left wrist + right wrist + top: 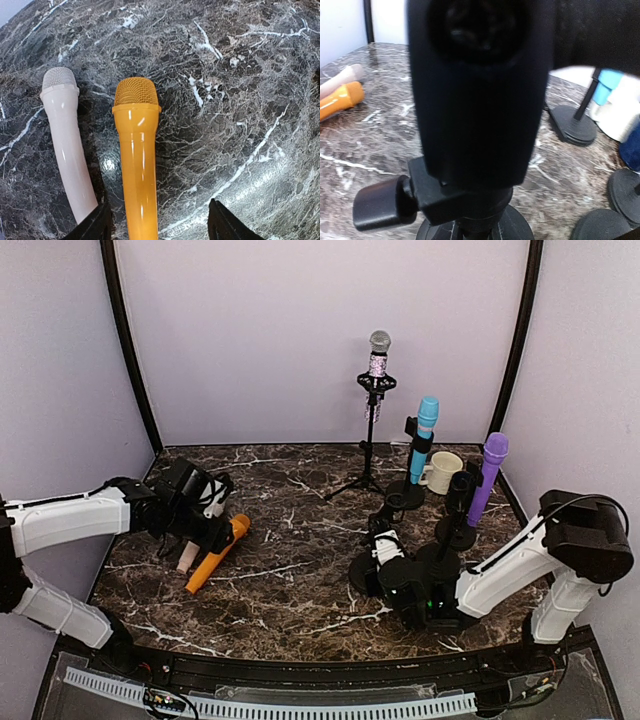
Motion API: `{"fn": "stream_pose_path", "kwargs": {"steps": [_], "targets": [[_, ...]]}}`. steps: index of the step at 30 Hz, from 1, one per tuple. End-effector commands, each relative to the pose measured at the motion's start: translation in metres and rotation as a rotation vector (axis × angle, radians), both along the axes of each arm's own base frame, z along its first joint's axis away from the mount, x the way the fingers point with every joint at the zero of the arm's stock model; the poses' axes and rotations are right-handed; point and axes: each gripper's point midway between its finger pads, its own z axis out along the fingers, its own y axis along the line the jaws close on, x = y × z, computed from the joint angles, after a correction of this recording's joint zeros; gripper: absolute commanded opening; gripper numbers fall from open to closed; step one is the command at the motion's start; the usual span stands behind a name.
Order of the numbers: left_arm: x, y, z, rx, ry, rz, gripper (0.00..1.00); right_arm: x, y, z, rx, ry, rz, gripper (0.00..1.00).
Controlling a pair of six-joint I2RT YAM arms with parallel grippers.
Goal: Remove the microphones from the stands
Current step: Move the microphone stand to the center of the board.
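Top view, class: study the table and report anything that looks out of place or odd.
An orange microphone and a white microphone lie flat, side by side, on the left of the table, while the blue microphone, purple microphone and silver microphone sit in stands. A cream mug sits oddly among those stands.

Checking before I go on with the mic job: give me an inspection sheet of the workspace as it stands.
Surface: dark marbled table, glossy.
Job's things: orange microphone and white microphone lie flat side by side; silver microphone, blue microphone and purple microphone sit in stands; two empty stands.
Clutter: cream mug beside the blue microphone.
Claws: left claw open over the orange microphone; right claw shut at an empty stand, grip not visible.
Cables: thin cable looping over the right arm's elbow.
Surroundings: pale walls, black corner poles.
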Motion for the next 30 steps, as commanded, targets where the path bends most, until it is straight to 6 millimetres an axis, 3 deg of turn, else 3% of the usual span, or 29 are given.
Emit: {"fn": "stream_pose_path", "kwargs": {"steps": [1, 9, 16, 23, 30], "targets": [[0.003, 0.007, 0.019, -0.019, -0.091, 0.015, 0.69, 0.012, -0.029, 0.019, 0.085, -0.031, -0.101, 0.0], [0.002, 0.007, 0.042, -0.073, -0.168, 0.011, 0.7, 0.016, -0.064, 0.016, 0.098, -0.013, -0.181, 0.0], [0.003, 0.01, 0.057, -0.095, -0.24, 0.018, 0.71, 0.014, -0.061, 0.012, 0.115, 0.012, -0.134, 0.01], [0.005, 0.018, 0.065, -0.08, -0.292, 0.036, 0.74, 0.002, -0.054, 0.006, 0.128, 0.064, -0.032, 0.3], [0.006, 0.019, 0.066, -0.075, -0.302, 0.037, 0.76, -0.022, -0.039, 0.005, 0.139, 0.142, 0.134, 0.6]]}}
